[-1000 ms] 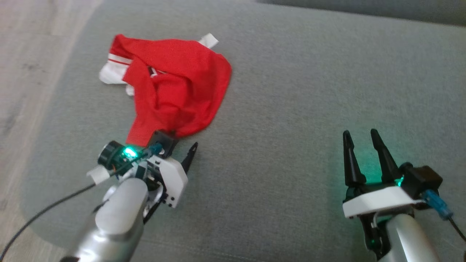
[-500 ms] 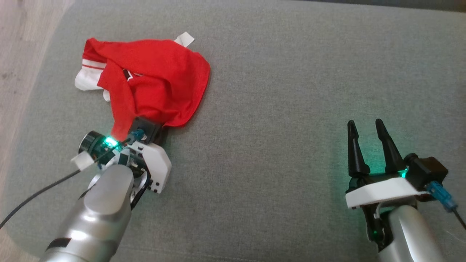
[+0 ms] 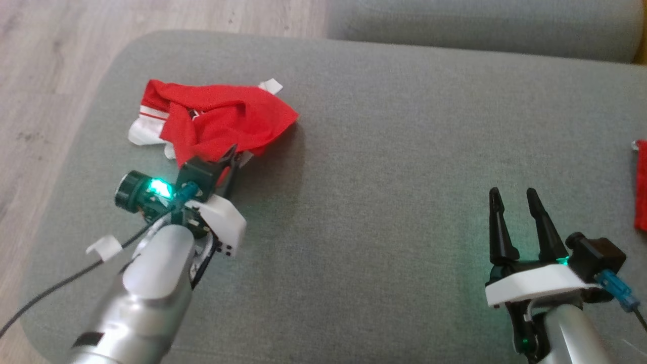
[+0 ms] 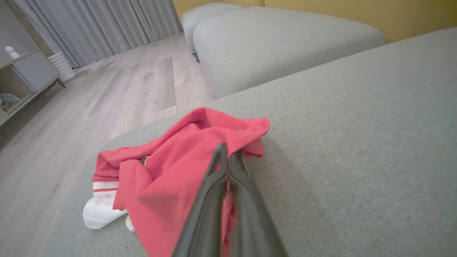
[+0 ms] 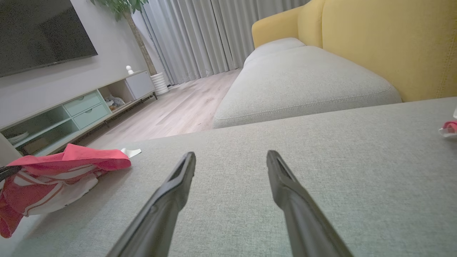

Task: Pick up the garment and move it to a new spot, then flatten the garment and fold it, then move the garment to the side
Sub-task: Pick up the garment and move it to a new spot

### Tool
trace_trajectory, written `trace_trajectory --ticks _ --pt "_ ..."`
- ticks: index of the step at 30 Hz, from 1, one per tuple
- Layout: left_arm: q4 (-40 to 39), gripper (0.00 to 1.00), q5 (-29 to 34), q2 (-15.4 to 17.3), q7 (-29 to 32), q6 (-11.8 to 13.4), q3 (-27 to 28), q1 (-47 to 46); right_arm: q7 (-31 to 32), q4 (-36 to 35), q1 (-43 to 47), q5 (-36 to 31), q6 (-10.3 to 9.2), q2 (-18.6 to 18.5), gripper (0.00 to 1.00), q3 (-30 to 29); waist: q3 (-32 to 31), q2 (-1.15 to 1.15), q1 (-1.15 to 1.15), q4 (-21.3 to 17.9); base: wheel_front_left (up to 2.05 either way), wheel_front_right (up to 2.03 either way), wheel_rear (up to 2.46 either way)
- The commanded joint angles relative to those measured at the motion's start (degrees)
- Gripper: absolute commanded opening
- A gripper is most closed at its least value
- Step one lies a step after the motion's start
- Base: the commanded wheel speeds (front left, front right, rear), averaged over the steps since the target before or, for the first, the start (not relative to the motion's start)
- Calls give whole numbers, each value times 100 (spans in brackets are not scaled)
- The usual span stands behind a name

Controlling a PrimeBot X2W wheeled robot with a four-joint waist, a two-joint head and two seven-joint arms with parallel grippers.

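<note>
On grey cushion [image 3: 379,151], bunched red garment [image 3: 222,121] pinched in closed left gripper [image 3: 230,154]. Well apart, right gripper [image 3: 513,194] spread wide, empty. Around: second cushion [image 3: 480,25], wood floor [image 3: 50,76], red cloth [image 3: 641,187] far right.

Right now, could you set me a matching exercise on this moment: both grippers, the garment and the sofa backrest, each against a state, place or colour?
Things:
1. left gripper
2. right gripper
3. garment
4. sofa backrest

Descriptions:
A. yellow
B. open, over bare cushion
C. shut on red cloth
D. crumpled, near the cushion's left end in the head view

Pairs: 1-C; 2-B; 3-D; 4-A
</note>
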Motion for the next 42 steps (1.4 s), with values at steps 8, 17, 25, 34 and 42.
trace_trajectory --ticks 8,17,25,34,42 --pt "-1276 0 -212 -255 -20 27 28 83 -62 -191 -96 120 39 -17 100 237 -182 0 1 -197 0 0 0" --pt "-2142 0 -301 -638 296 153 -385 -221 -62 -210 -238 212 39 -17 100 390 48 0 1 -1124 0 0 0" --pt "-2290 5 -978 -698 304 458 -1197 -639 -62 -231 -361 408 39 -17 100 525 324 0 1 -2095 0 0 0" --pt "-2002 100 -1622 -699 -21 743 -2254 -780 -62 -307 -347 379 39 -17 100 378 383 0 1 -1920 0 0 0" --pt "-1587 100 -1895 -673 -527 946 -2161 -772 -62 -299 -268 178 39 -17 100 143 105 0 1 -1088 0 0 0"
